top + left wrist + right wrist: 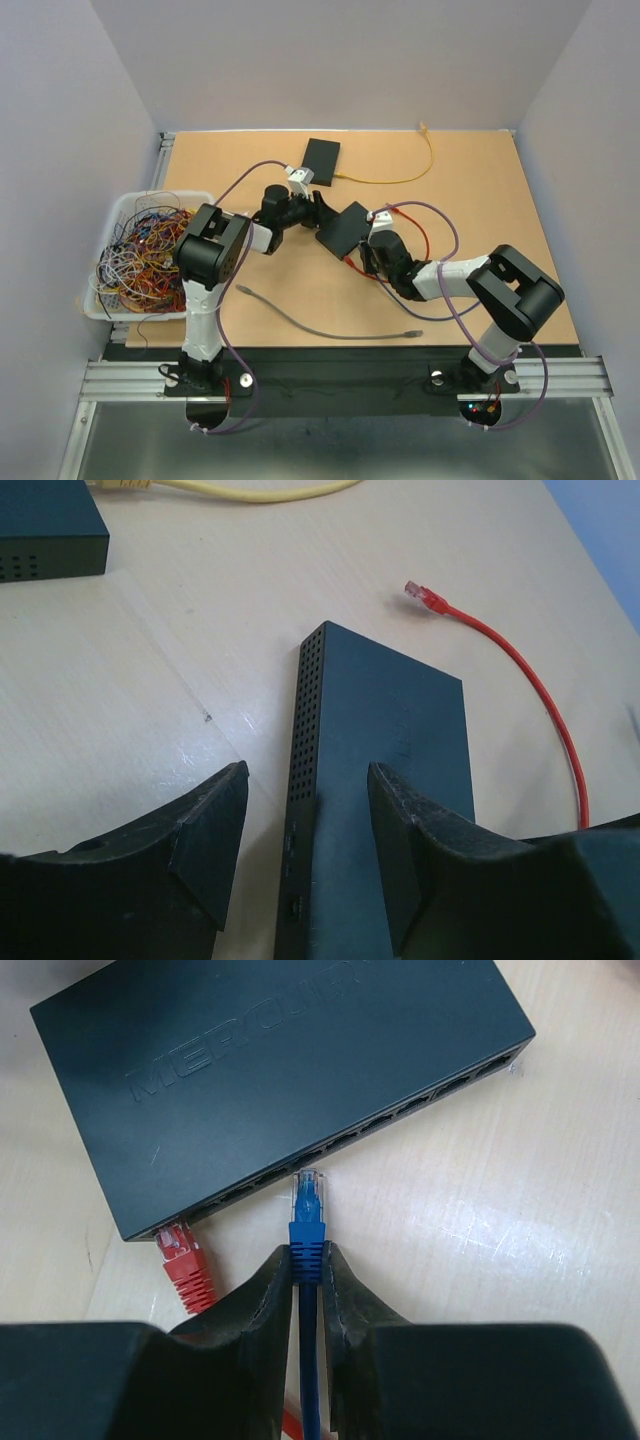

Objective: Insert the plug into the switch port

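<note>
The blue plug [307, 1198] was held clenched by its boot in the right gripper [306, 1255], just short of the switch [280, 1070] near the middle of the table [480, 1220]. It was judged light, rigid and brittle at the clip, on a limp cable [308, 1400], so the boot grip suited. The left gripper [307, 780] was spread astride the switch's side edge. The port mouths were barely seen, and whether the switch was pressed down could not be told.

Bright even light, soft shadows, sharp focus.
</note>
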You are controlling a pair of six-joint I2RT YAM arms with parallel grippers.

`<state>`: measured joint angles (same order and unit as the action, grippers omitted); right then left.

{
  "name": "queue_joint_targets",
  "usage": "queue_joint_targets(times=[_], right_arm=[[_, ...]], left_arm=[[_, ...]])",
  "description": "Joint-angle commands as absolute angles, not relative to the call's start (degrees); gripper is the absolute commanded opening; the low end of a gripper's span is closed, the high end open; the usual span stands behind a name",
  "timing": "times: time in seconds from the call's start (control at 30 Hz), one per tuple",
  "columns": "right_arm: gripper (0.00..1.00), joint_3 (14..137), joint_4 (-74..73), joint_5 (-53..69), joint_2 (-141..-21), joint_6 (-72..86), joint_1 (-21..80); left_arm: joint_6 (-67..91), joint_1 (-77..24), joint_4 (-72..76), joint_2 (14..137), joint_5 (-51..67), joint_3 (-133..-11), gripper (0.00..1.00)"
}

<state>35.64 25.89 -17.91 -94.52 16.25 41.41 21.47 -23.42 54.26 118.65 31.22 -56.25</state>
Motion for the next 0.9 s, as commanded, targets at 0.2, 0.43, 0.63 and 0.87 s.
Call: queue_joint_targets(times=[0.2,0.43,0.63,0.87], right_arm=[[0.0,38.32,25.85,-20.13,-92.64,15.47,41.48],[0.01,40.25,23.03,-20.56,-92.11,14.5,41.57],[0.0,38.85,25.05,-21.0,-93.16,14.77,41.57],[0.0,39.2,26.1,-21.27,-95.01,14.59,41.49]], left_arm=[[21.36,-23.55,58.97,120.14,33.31,-57.3,0.61],[21.8,-23.55,59.24,121.55,33.05,-58.18,0.61],[21.97,-23.47,59.41,122.17,32.78,-58.27,0.61],[21.62,-23.55,59.24,122.26,33.05,-58.45,0.61]])
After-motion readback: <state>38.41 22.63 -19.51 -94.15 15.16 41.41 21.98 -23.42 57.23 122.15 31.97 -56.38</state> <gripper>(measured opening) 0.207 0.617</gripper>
